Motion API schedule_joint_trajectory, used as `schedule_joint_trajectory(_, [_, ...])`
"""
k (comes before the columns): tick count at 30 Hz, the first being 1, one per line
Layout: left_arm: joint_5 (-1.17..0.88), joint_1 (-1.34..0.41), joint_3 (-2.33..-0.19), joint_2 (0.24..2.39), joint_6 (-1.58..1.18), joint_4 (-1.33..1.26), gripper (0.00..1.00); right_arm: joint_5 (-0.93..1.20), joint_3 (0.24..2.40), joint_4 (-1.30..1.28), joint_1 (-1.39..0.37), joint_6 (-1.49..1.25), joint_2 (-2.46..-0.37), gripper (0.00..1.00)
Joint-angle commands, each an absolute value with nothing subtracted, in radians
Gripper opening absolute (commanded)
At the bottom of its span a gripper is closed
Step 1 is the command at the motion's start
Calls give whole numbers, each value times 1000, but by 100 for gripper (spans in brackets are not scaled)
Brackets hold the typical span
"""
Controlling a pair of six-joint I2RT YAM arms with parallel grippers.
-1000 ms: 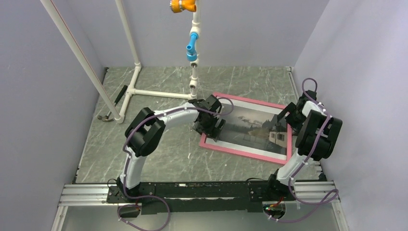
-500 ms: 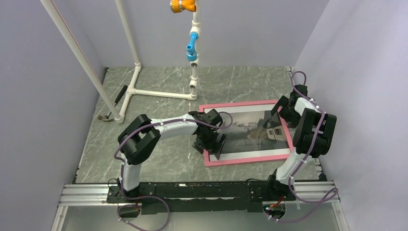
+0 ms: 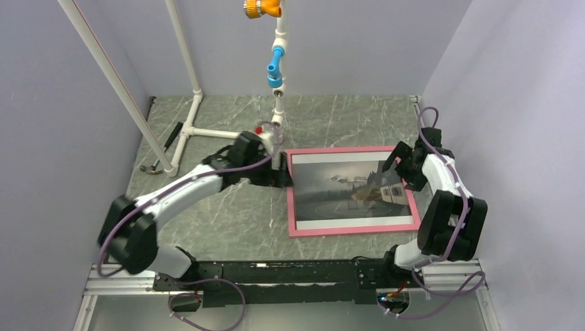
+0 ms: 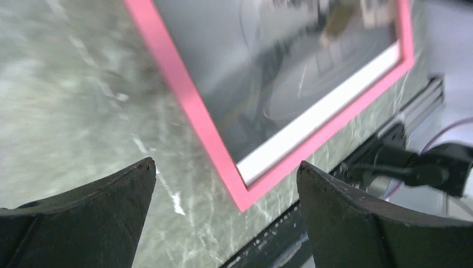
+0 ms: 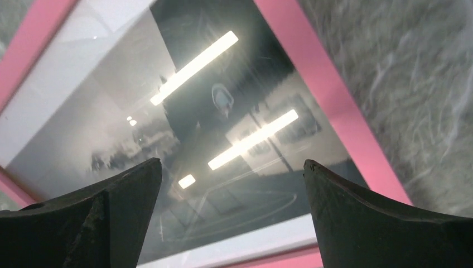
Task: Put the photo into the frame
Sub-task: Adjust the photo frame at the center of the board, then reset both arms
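The pink frame lies flat and face up on the marble table, right of centre, square to the near edge. The photo sits inside it behind the clear pane, its house at the right and its white margin along the near side. My left gripper is open beside the frame's far left corner, holding nothing. In the left wrist view the left gripper hovers over bare table, with a pink frame corner between its tips. My right gripper is open above the frame's far right part. In the right wrist view the right gripper looks down on the glossy photo under glare.
A white pipe stand with a blue and orange fitting rises at the back, close to my left gripper. A hammer lies at the far left. Walls close in on both sides. A metal rail runs along the near edge.
The frame has turned from skewed to square with the table edge. My left arm has drawn back from the frame's left edge to its far left corner, jaws wider. The right gripper has shifted slightly.
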State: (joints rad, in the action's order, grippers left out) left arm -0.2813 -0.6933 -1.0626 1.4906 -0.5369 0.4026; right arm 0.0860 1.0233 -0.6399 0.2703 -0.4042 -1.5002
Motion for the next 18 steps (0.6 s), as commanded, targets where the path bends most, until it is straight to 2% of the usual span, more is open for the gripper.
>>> schedule_joint_trajectory(1, [-306,-541,-917,1273,-529,203,100,158,927,-604,274,-416,-1348,100])
schedule_joint_trajectory(5, [-234,-427,-781,1086,-474,104,99,203,838,-491,274,-397,-1196,100])
schedule_joint_trajectory(12, [172,-377,-563,813,-306,-34,99,172,680,-239,274,-374,-1027,100])
schedule_joint_trajectory(18, [469,-377,-371,692,-152,-220,99,115,404,147,273,-304,-918,100])
